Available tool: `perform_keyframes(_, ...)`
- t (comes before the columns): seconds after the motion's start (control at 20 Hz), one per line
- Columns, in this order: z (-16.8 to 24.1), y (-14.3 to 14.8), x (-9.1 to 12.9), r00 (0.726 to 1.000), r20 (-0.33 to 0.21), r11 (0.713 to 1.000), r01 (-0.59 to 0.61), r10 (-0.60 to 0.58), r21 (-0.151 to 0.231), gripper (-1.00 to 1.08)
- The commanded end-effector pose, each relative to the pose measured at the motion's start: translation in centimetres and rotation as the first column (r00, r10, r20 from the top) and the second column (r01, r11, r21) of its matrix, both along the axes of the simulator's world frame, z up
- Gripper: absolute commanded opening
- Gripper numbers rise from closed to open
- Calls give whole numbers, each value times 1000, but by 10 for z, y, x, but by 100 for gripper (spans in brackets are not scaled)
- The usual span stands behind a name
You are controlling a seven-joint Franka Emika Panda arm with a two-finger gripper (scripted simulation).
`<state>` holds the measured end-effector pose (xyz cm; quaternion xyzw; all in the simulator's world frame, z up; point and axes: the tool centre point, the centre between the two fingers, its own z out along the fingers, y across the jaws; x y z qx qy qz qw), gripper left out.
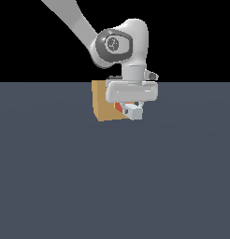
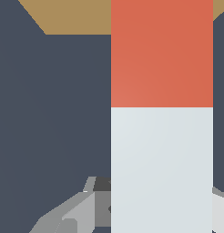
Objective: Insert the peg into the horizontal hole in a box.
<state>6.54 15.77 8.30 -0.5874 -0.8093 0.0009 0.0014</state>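
Note:
The tan box [image 1: 103, 103] stands on the dark floor at mid-distance, partly hidden behind my gripper [image 1: 131, 108]. The gripper is shut on the peg [image 1: 132, 111], whose white end faces the camera and whose orange-red end [image 1: 118, 107] points at the box face. In the wrist view the peg [image 2: 161, 159] runs long and wide, white near me and orange-red [image 2: 161, 52] toward the box [image 2: 73, 16], with a finger [image 2: 77, 214] on each side of it. The hole is hidden behind the peg and gripper.
The dark grey floor [image 1: 112, 186] spreads around the box. The arm's wrist and link [image 1: 114, 44] rise above the box toward the exterior view's left.

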Motion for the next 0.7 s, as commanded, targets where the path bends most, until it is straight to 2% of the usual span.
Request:
perform_keyframes(0.0, 1, -6, 2, 1000, 3, 1000, 9, -9, 0, -100)
perform_keyframes(0.65, 1, -5, 1, 1000, 2, 1000, 7, -7, 0, -100)
